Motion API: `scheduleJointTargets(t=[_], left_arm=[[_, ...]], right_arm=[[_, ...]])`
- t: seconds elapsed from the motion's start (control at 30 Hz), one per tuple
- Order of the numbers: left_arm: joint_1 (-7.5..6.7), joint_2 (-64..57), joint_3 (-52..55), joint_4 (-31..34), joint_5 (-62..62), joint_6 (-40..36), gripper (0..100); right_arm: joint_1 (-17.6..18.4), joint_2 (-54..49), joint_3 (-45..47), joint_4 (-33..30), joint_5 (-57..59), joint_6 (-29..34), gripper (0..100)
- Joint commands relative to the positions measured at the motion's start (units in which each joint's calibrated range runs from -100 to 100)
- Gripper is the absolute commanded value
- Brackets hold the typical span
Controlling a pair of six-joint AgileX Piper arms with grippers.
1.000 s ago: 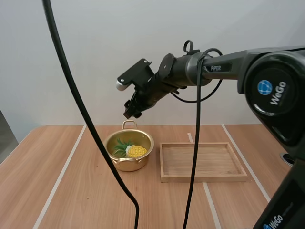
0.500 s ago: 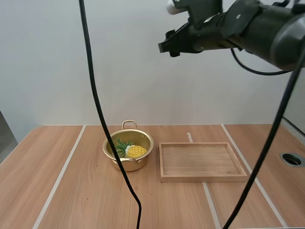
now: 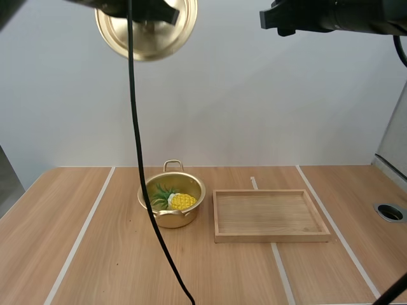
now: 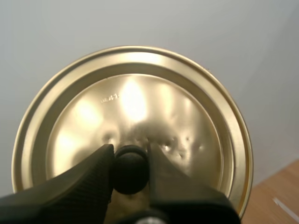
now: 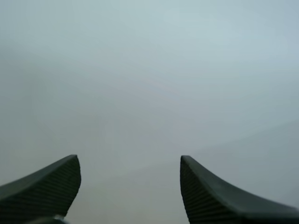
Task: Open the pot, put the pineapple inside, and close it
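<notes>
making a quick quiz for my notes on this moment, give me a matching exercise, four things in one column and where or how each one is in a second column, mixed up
1. lid
2. pineapple
3. wooden tray
4. right gripper

a. open, on nothing
b. lying in the pot
c. pinched by its knob in the left gripper, high above the table
d. bare, on the table beside the pot

Pairs: 1-c, 2-b, 3-d, 4-a
</notes>
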Motion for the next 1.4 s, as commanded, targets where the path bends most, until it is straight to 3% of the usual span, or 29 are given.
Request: scheduleJointTargets(t=[0.0, 0.3, 0.9, 1.37], left_arm=[[-0.08, 2.49, 3.31, 0.66, 5.10, -0.95, 0], [-0.08, 12.87, 7.20, 0.66, 23.46, -0.80, 0], [-0.08, 35.40, 7.20, 0.66, 31.78, 2.58, 0], [-0.08, 42.87, 7.20, 2.61, 33.95, 2.71, 0]], right_arm=[[-0.66, -1.98, 0.04, -0.22, 2.40, 1.45, 100], [-0.87, -4.52, 0.04, -4.00, 5.69, 2.62, 100], [-0.87, -4.77, 0.04, -6.75, 10.54, 2.81, 100], [-0.87, -4.77, 0.04, -9.05, 10.76, 2.90, 100]])
